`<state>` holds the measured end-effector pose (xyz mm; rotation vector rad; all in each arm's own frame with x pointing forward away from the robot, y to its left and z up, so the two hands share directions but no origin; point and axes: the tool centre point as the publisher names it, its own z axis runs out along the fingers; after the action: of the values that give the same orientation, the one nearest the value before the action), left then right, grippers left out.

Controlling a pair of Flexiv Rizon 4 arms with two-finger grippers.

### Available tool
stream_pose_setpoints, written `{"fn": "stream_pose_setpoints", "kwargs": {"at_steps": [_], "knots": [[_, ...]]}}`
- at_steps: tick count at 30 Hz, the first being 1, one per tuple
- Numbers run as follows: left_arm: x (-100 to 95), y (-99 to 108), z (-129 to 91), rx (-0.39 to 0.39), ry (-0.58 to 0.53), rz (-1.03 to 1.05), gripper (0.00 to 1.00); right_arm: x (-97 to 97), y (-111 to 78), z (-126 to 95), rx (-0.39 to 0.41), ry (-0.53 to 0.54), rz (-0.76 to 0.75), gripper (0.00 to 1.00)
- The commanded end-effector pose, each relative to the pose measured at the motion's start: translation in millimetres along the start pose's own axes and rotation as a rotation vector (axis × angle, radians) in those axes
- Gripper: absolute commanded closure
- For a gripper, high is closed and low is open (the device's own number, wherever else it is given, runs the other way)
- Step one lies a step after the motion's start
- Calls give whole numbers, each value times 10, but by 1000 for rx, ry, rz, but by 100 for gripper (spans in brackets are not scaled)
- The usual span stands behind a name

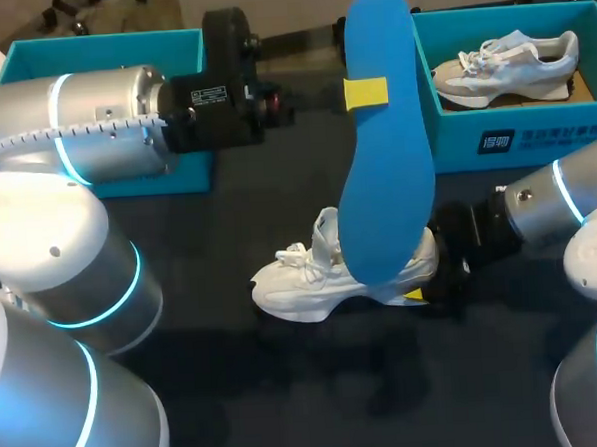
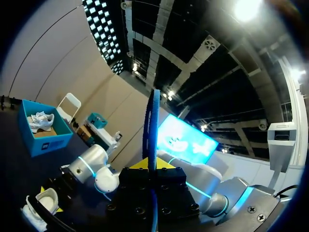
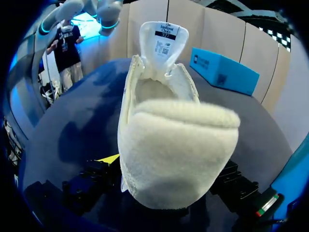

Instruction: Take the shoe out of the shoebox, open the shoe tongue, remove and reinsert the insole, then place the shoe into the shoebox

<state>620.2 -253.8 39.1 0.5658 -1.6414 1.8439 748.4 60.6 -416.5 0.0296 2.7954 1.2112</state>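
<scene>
My left claw [image 1: 366,92] is pinching the long flat blue insole [image 1: 386,169] near its upper end. The insole stands almost upright, high above the dark tabletop [image 1: 237,387]. In the left wrist view the insole shows edge-on and rises straight from between the two yellow tips. Below it the white lace-up sports shoe [image 1: 317,283] stands on its sole about in the middle of the tabletop, with the toe toward my left side and its tongue [image 3: 161,36] pulled up and open. My right claw [image 1: 425,282] is closed on the heel of this shoe: the padded heel fills the space between the fingers, and one yellow tip [image 3: 108,158] shows against its side. The teal cardboard shoebox [image 1: 534,136] stands at the far right of the tabletop, apart from the shoe, and a second pale sports shoe [image 1: 506,67] lies inside it. Another teal box [image 1: 30,59] is at the far left, behind my left arm.
</scene>
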Motion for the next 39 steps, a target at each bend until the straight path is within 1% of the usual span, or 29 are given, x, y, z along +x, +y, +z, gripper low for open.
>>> {"fn": "stream_pose_setpoints", "kwargs": {"at_steps": [1,7,12,17,19,22,27,33,37,39], "knots": [[-2,19,11,5,0,0,100,24,98,-131,60,-2,1,0],[-2,19,11,5,0,0,100,19,204,-255,129,-29,1,0],[-2,19,11,5,0,0,100,5,291,-356,203,-27,13,0],[-2,19,11,5,0,0,100,-2,351,-420,275,-58,27,0],[-2,19,11,5,0,0,100,7,393,-444,277,-76,-2,0],[-2,19,11,5,0,0,100,8,432,-481,312,-81,-23,0],[-2,19,11,5,0,0,100,7,510,-569,386,-92,-1,0],[-2,19,11,5,0,0,100,19,589,-618,442,-98,48,0],[-2,19,11,5,0,0,100,10,613,-634,462,-100,69,0],[-2,19,11,5,0,0,100,1,616,-639,500,-98,81,0]]}}
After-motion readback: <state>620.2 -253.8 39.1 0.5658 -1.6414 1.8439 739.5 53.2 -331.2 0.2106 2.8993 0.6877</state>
